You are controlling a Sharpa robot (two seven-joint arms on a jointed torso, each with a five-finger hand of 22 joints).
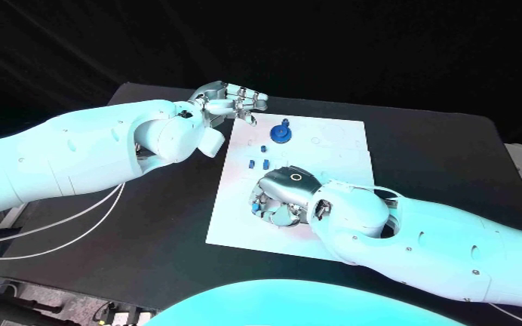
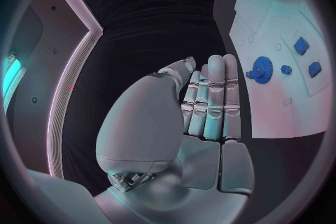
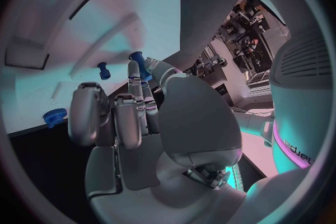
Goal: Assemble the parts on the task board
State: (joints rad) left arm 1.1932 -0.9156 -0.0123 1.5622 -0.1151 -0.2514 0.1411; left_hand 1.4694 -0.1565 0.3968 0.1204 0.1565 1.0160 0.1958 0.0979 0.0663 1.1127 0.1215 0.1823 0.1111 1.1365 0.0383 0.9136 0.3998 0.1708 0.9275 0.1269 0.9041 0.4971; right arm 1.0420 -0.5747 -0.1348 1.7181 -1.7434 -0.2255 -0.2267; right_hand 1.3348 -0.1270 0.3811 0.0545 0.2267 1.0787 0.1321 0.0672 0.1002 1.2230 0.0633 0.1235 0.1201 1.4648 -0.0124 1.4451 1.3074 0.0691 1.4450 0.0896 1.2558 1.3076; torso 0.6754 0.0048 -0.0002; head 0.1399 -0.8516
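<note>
Currently the right robot hand [image 1: 285,194] hovers over the task board [image 1: 337,152] at its seven o'clock part, pinching a small blue part [image 3: 140,63]. At eleven o'clock, off the board's corner, the left robot hand [image 1: 231,103] hangs released, fingers straight, above the black worktop [image 1: 435,145]. A blue gear [image 1: 282,133] stands near twelve o'clock.

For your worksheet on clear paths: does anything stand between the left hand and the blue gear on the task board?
Nothing visible does. The left hand hovers open at the task board's far-left corner; bare white board separates it from the blue gear.
</note>
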